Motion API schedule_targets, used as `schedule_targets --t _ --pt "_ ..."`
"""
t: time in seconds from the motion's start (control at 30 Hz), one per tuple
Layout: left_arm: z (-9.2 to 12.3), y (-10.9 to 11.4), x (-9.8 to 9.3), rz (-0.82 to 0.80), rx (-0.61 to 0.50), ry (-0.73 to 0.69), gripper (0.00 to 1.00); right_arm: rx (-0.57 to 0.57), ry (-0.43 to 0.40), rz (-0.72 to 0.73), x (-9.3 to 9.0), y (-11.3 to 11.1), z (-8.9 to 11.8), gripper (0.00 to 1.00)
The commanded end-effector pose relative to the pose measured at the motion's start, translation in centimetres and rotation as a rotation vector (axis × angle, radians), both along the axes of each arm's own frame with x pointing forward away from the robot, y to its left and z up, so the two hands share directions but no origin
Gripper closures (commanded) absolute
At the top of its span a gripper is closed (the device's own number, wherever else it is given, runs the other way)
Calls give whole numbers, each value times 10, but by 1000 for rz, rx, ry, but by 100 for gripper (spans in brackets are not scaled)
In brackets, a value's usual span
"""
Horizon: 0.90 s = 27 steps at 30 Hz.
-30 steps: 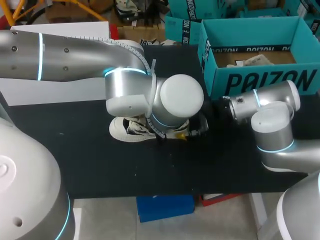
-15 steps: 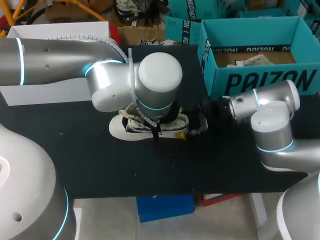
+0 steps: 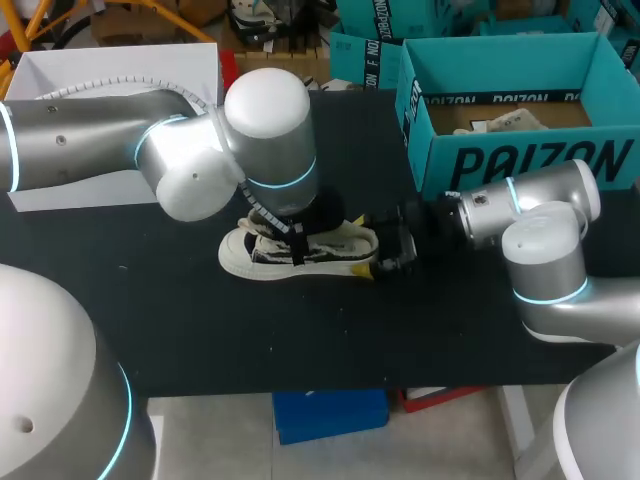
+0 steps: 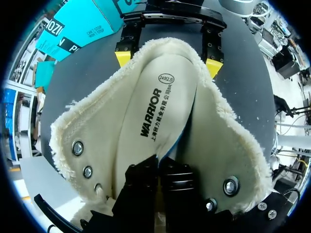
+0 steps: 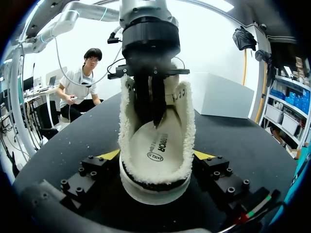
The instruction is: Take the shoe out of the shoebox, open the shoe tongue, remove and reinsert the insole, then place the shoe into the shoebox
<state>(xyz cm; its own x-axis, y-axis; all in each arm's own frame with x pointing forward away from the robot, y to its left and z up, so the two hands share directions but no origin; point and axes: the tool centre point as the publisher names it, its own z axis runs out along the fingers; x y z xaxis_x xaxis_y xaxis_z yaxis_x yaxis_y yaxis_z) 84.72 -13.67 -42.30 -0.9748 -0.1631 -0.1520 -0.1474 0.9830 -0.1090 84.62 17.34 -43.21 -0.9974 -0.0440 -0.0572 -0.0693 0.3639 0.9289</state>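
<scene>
While the left hand [image 4: 159,171] reaches down into the mouth of the shoe [image 3: 300,256], its two dark fingers [image 4: 141,187] stand drawn almost together, pinched on the forward end of the pale insole [image 4: 156,109], which lies along the fleecy lining with one edge lifted a little; the yellow tips themselves are hidden. At the other end, the right hand [image 5: 156,155] is clamped on the heel, one yellow tip pressed against each side of it. The shoe rests upright on its sole on the black desk [image 3: 200,330] at the middle of the head view, toe toward the frame's left and heel toward the right. Up in the upper right of the frame the teal shoebox [image 3: 530,160] sits open on the desk, apart from the shoe, with only some crumpled paper [image 3: 500,122] showing inside it.
</scene>
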Motion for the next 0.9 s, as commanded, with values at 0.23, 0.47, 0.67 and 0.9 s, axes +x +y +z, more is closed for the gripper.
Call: schedule_targets --t 0.23,0.47,0.67,0.9 --pt "-44 -11 26 -53 -104 32 100 -2 2 3 -3 0 -2 100" --pt "-30 -18 23 -79 -155 56 100 -2 2 3 -3 0 -2 100" --pt "-16 -27 20 -103 -201 80 100 -2 2 3 -3 0 -2 100" --pt "2 -37 18 -125 -228 84 100 -2 2 3 -3 0 -2 100"
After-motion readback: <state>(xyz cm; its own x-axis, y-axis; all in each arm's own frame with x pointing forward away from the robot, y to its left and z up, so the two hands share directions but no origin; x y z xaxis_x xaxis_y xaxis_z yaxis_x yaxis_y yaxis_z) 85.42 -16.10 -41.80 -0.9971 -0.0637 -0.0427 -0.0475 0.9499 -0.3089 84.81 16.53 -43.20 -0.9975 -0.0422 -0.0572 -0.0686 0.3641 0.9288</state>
